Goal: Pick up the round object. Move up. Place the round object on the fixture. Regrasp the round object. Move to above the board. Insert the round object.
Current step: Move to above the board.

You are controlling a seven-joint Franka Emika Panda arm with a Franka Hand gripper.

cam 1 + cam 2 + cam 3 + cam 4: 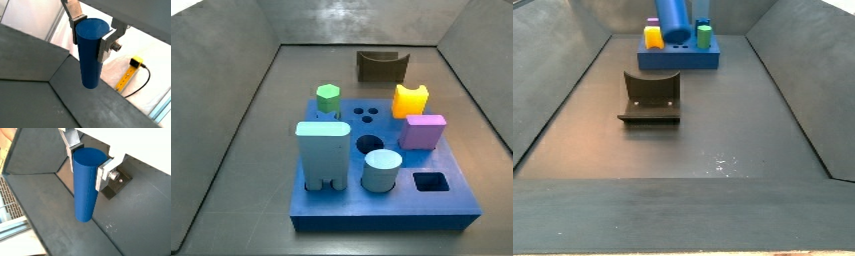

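No writing, label, brand or number can be read in any view. The yellow strip past the wall in a wrist view carries dark marks (too blurred to make out). The hand grips the rod, whose surface is plain.

Dark grey matte floor walled by sloping grey panels, small dark brown notched fixture standing on it, large thick blue rectangular board lying beyond, well apart, gripper above the floor, not touching it
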